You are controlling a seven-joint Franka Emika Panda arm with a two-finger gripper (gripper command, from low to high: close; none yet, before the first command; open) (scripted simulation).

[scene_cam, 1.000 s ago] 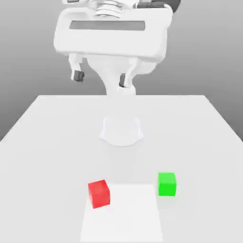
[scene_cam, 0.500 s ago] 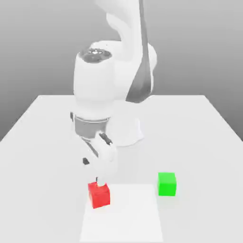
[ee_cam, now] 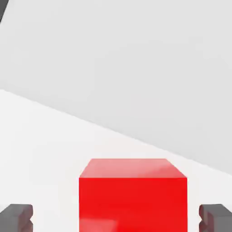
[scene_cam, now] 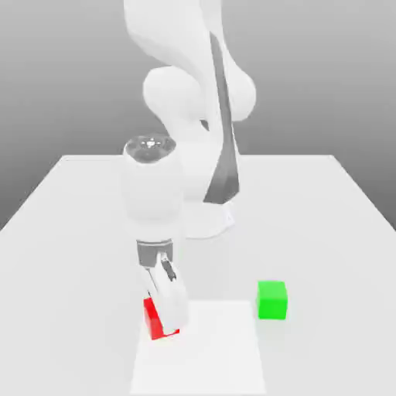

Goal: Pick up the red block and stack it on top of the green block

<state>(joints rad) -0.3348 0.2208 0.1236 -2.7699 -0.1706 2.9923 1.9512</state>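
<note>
On the near left of the surface, the fingers are spread either side of the red block, touching neither face, and the green block sits near right, well apart.

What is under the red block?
Under the red block, the white sheet reaches at least partly: it shows beside the block. The spot directly beneath is covered by the block, so I cannot tell what else is there.
</note>
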